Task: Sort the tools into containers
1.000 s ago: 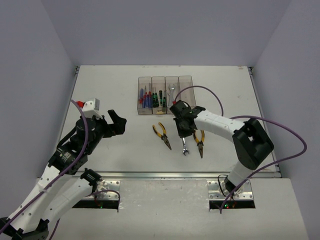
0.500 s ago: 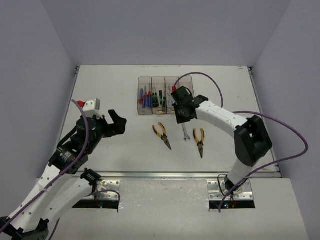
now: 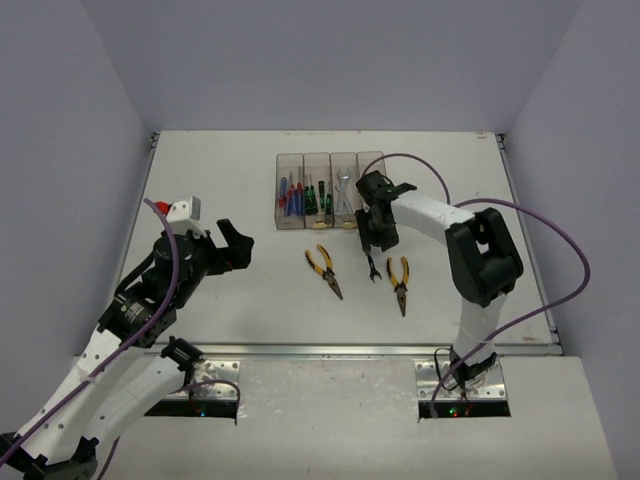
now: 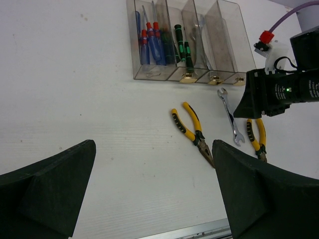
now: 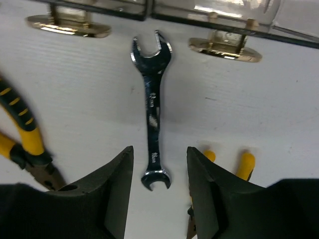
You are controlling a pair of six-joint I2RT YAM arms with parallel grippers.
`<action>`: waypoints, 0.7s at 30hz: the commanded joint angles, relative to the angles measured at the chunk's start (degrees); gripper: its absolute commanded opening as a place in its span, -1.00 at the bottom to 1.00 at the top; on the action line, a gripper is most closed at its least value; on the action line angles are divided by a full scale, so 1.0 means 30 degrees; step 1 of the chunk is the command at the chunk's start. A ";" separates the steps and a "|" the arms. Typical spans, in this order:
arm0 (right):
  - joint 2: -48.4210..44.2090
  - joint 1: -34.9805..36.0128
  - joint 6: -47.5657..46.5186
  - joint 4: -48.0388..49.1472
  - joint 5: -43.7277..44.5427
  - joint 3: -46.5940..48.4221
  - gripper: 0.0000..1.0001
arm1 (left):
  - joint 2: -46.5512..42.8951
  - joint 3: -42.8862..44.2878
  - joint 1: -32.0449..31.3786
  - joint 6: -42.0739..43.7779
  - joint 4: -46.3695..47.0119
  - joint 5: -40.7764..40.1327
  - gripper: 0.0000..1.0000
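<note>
Four joined clear bins (image 3: pixel 330 190) stand at the back; they also show in the left wrist view (image 4: pixel 187 45). They hold blue/red screwdrivers (image 3: pixel 288 192), green/black screwdrivers (image 3: pixel 316 196) and a wrench (image 3: pixel 344 188). A silver wrench (image 5: pixel 153 127) lies flat on the table, just in front of the bin tabs (image 5: pixel 224 50). My right gripper (image 5: pixel 159 199) is open over its near end, fingers either side and apart from it. Two yellow-handled pliers (image 3: pixel 323 269) (image 3: pixel 399 284) lie on the table. My left gripper (image 4: pixel 154 189) is open and empty, far left.
The right arm (image 3: pixel 430 215) reaches across in front of the rightmost bin. The loose wrench (image 3: pixel 371 264) lies between the two pliers. The table's metal front edge (image 3: pixel 330 350) runs below them. Grey walls close in the table on three sides.
</note>
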 commanded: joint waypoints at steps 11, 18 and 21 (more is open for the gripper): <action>0.3628 -0.0513 -0.1525 -0.1595 -0.0361 0.3045 -0.09 | 0.0113 0.0024 0.0129 0.0016 0.0820 -0.0004 1.00; 0.4692 -0.0546 -0.1397 -0.1933 0.0013 0.3285 -0.44 | -0.0030 -0.0005 0.0129 0.0016 0.0791 -0.0033 1.00; 0.4561 -0.0543 -0.1367 -0.1692 -0.0246 0.2832 -0.71 | -0.0004 0.0024 0.0129 0.0016 0.0820 0.0007 1.00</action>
